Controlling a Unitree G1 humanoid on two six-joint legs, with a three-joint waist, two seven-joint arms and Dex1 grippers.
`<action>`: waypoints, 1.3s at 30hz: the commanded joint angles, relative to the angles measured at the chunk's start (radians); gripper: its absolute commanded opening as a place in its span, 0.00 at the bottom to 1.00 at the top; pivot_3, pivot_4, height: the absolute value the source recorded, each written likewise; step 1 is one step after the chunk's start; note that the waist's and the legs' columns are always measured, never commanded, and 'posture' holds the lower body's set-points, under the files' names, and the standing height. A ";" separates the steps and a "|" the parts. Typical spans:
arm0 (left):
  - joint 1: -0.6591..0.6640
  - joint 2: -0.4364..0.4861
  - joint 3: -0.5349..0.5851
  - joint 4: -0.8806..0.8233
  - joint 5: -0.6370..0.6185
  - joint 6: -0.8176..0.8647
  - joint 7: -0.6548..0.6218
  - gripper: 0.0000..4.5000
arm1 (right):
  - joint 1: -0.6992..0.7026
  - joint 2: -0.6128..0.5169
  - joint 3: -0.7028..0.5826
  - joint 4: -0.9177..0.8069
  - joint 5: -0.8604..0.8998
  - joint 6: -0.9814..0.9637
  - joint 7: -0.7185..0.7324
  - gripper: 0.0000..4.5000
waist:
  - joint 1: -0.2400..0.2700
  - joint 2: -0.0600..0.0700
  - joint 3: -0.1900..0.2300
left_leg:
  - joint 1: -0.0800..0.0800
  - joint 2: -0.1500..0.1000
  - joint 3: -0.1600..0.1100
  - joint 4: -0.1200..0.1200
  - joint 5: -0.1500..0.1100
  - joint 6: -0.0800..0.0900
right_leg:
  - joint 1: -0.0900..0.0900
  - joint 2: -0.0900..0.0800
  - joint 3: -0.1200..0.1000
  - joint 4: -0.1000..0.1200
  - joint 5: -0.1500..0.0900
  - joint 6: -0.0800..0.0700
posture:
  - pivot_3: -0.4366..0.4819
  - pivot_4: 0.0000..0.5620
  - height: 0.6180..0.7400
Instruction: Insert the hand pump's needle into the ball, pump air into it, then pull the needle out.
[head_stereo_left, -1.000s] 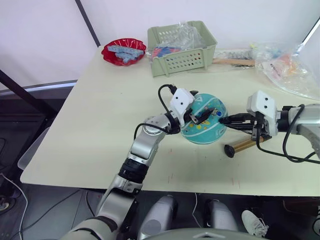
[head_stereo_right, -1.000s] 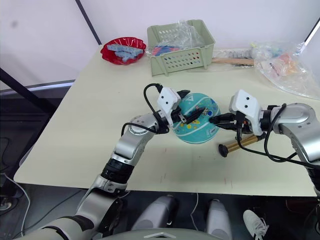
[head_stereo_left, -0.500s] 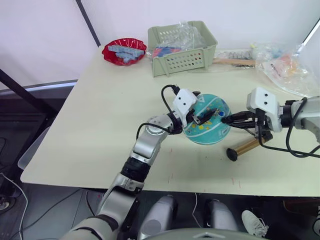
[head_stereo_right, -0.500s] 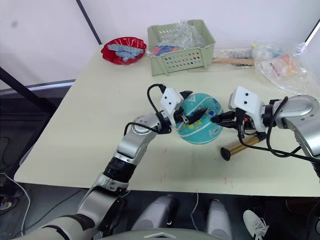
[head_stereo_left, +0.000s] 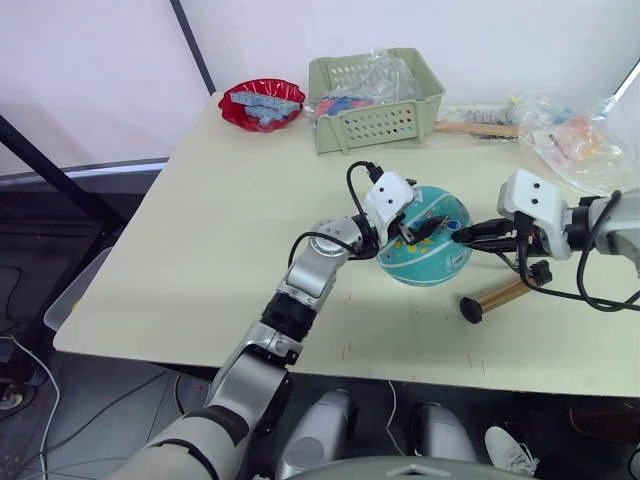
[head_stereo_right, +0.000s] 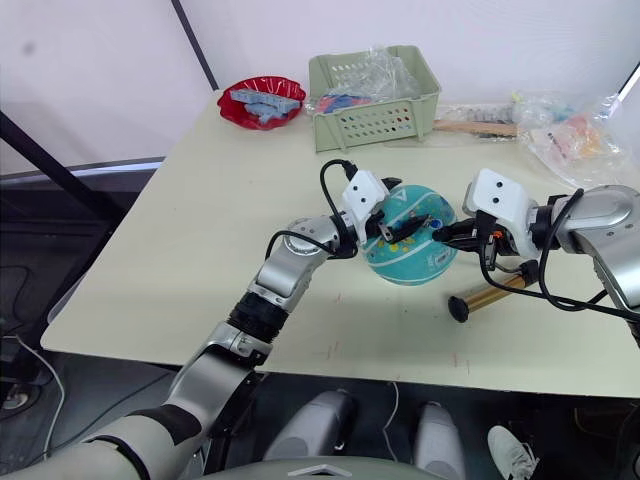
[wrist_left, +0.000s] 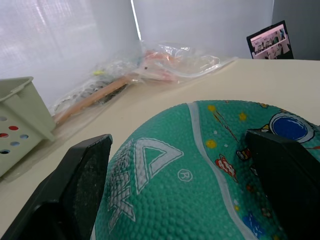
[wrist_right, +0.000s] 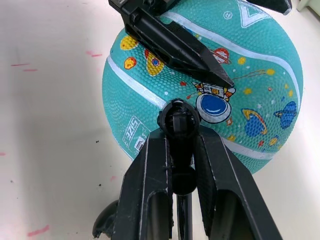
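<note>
Since a second ago my view has shifted, but little has changed on the table: my left gripper (head_stereo_left: 412, 232) still straddles the ball (head_stereo_left: 428, 252) and my right gripper (head_stereo_left: 462, 236) still holds the black fitting against the ball's right flank. Only the hand pump (head_stereo_left: 500, 295) seems to have turned a little, its gold barrel lying more steeply across the table (head_stereo_left: 230, 240) to the right of the ball.

My left fingers (wrist_left: 82, 175) are spread wide, one on each side of the ball's top, close against the teal skin; I cannot tell for sure whether they press it. My right fingers (wrist_right: 150, 195) are pressed together on the round black fitting of the needle (wrist_right: 178, 122), its tip at the ball's surface just beside the astronaut print. I cannot see the metal needle itself, so I cannot tell how deep it sits. The thin black hose (head_stereo_left: 545, 290) runs from the fitting in my right fingers down to the pump.

Farther back stand a green basket (head_stereo_left: 380, 90) and a red bowl (head_stereo_left: 262, 103), with plastic bags (head_stereo_left: 580, 140) at the far right.
</note>
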 joint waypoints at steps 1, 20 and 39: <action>0.118 0.017 -0.159 0.300 0.155 0.109 -0.025 1.00 | -0.144 -0.025 -0.153 -0.077 0.074 -0.052 0.022 0.02 | 0.000 0.000 0.000 | 0.000 0.000 0.000 0.000 0.000 0.000 | 0.000 0.000 0.000 0.000 0.000 0.000 | 0.48 0.27 1.00; 0.122 0.012 -0.156 0.353 0.174 0.086 -0.018 1.00 | -0.165 -0.074 -0.200 -0.016 0.073 -0.080 0.108 0.02 | 0.002 0.000 0.000 | -0.001 -0.001 0.000 0.000 0.000 0.000 | 0.000 -0.002 -0.001 0.000 0.000 0.000 | 0.48 0.27 1.00; 0.125 0.006 -0.140 0.375 0.198 0.073 -0.017 1.00 | -0.158 -0.124 -0.215 0.008 0.081 -0.104 0.133 0.02 | -0.019 -0.014 -0.042 | 0.025 0.002 0.000 -0.015 -0.007 0.001 | 0.026 -0.001 -0.003 -0.007 -0.009 0.008 | 0.48 0.27 1.00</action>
